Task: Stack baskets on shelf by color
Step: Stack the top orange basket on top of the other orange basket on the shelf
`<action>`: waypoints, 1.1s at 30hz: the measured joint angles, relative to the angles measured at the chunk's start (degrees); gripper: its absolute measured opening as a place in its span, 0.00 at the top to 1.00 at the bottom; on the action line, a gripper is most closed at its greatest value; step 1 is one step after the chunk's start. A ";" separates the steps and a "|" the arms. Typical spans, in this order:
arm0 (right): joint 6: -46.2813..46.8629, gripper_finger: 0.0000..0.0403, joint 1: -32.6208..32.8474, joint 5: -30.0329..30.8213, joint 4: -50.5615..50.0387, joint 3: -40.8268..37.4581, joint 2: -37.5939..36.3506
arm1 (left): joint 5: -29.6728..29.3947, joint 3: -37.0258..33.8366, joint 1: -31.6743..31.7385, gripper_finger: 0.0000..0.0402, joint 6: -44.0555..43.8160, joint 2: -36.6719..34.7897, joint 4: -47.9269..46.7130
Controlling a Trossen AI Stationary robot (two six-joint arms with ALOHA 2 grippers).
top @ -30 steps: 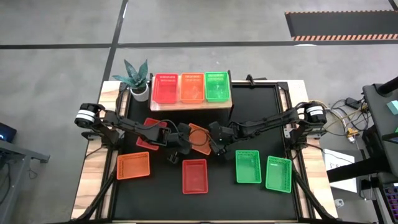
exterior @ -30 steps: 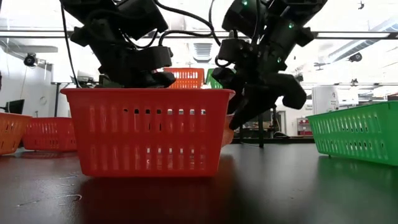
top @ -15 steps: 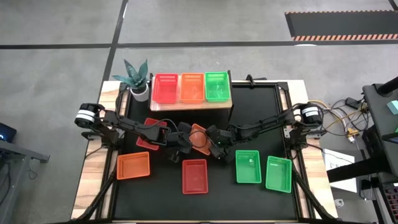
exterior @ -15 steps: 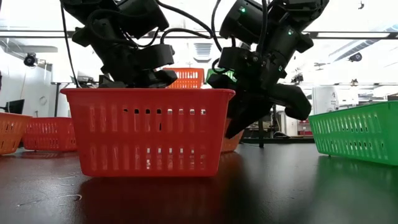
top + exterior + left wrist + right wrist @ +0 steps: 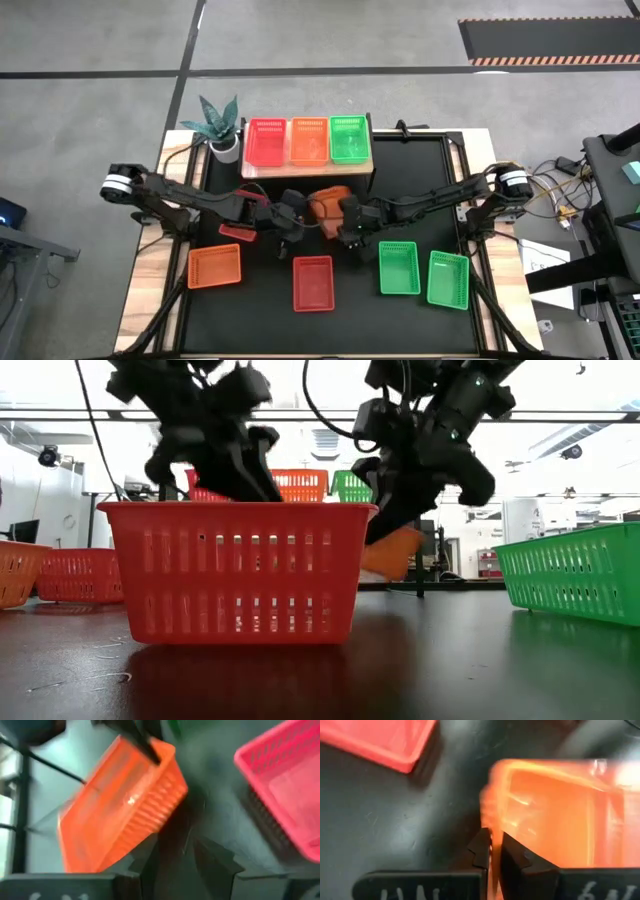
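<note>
On the shelf [image 5: 355,165] a red, an orange and a green basket already sit; left hand [image 5: 291,214] released, right hand [image 5: 346,222] grasping an orange basket [image 5: 328,203] mid-desk; five baskets remain on the desk [image 5: 440,180].

A potted plant [image 5: 219,124] with spiky green leaves stands in a white pot at the far left corner of the black tabletop [image 5: 355,300], off its mat.
</note>
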 joint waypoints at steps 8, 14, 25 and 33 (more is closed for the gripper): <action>8.79 0.98 2.30 2.86 -0.75 0.04 -5.57 | -0.11 0.04 -0.03 0.72 3.32 -12.13 0.07; 13.16 0.98 6.26 5.48 -1.77 1.96 -7.77 | -0.28 -0.49 -0.03 0.72 4.12 -21.27 -0.07; 17.38 0.98 9.68 11.90 -16.64 24.64 -3.17 | -4.77 -7.92 -0.19 0.72 -1.88 -34.24 1.47; 12.81 0.98 3.99 25.75 -31.40 45.37 4.15 | -4.83 -9.99 -0.19 0.72 -4.91 -40.71 1.72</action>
